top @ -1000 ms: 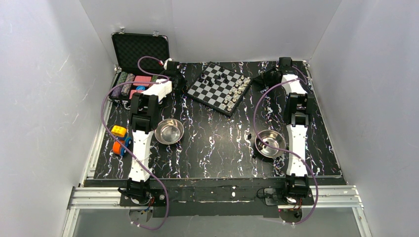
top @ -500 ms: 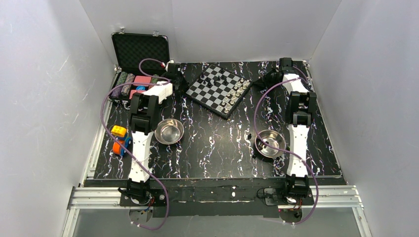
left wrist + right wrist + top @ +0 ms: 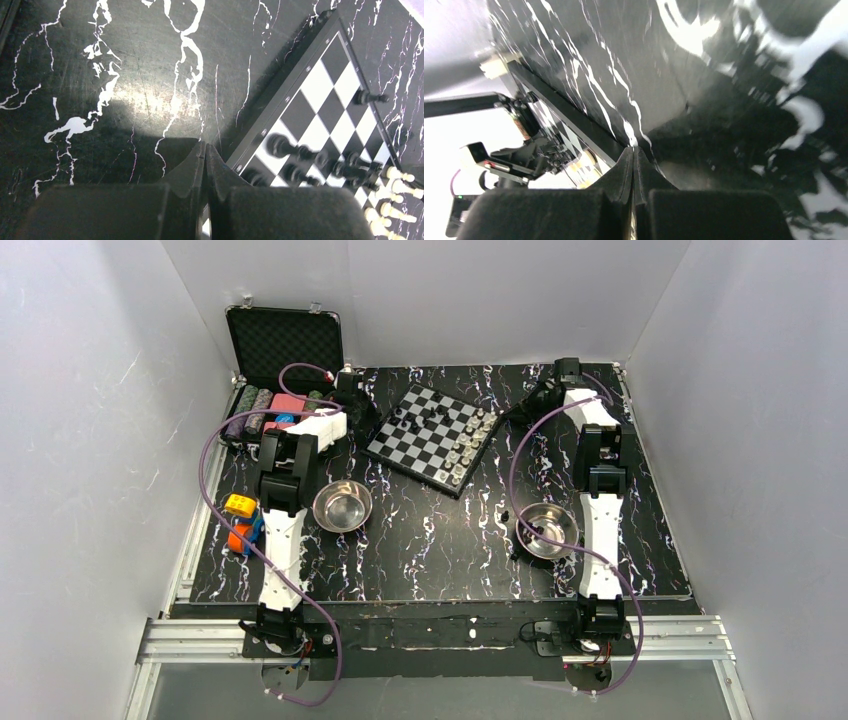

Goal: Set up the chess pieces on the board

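Note:
The board [image 3: 432,440] lies skewed at the back middle of the table. Black chess pieces [image 3: 414,418] cluster at its far left part, and pale ones [image 3: 470,443] line its right edge. My left gripper [image 3: 368,416] is shut and empty, its tips against the board's left rim. In the left wrist view the left gripper [image 3: 205,145] meets the board [image 3: 325,75] beside blurred black pieces [image 3: 300,155]. My right gripper [image 3: 512,410] is shut and empty at the board's right corner. In the right wrist view the right gripper [image 3: 634,149] touches the board's rim [image 3: 574,120].
Two steel bowls [image 3: 342,505] [image 3: 547,530] sit between the arms. Two small black pieces [image 3: 505,512] lie loose by the right bowl. An open black case [image 3: 285,340] with poker chips [image 3: 262,400] stands back left. An orange toy [image 3: 242,522] lies at the left.
The board has slid left and toward the near side, turning a little. Both shut grippers moved with it, the right one leftward.

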Robot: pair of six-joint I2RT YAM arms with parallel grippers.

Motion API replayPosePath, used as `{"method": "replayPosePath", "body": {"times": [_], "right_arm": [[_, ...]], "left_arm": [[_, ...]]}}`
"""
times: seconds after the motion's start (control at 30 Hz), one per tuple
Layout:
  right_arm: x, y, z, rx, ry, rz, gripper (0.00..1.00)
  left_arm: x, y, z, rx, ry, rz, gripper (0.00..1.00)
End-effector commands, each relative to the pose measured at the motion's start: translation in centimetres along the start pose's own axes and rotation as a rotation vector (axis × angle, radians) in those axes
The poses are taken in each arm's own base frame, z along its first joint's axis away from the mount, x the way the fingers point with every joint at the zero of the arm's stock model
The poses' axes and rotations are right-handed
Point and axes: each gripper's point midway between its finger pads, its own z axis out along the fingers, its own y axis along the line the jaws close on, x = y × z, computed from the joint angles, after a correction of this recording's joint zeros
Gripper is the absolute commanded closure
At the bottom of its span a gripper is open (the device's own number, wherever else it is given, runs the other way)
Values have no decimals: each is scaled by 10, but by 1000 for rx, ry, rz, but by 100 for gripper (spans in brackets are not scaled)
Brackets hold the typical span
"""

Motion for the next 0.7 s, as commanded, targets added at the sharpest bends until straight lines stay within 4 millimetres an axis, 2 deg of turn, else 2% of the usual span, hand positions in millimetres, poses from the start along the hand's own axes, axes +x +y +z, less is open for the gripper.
{"method": "replayPosePath", "body": {"times": [0.0,0.17,0.27,0.47,0.67], "right_arm": [[47,20,-18,17,96,-109,99],[63,5,-31,69,101,-149,99],[64,-2,-37,103,69,-159,99],[47,-4,-37,125,5,-118,99],[33,10,-28,93,8,-122,99]], "left_arm": [[48,14,-14,-47,163,44,100],[53,17,-17,-48,176,56,100],[55,19,-19,-51,182,56,100],[54,23,-24,-75,177,61,100],[54,21,-28,-64,184,72,100]]}}
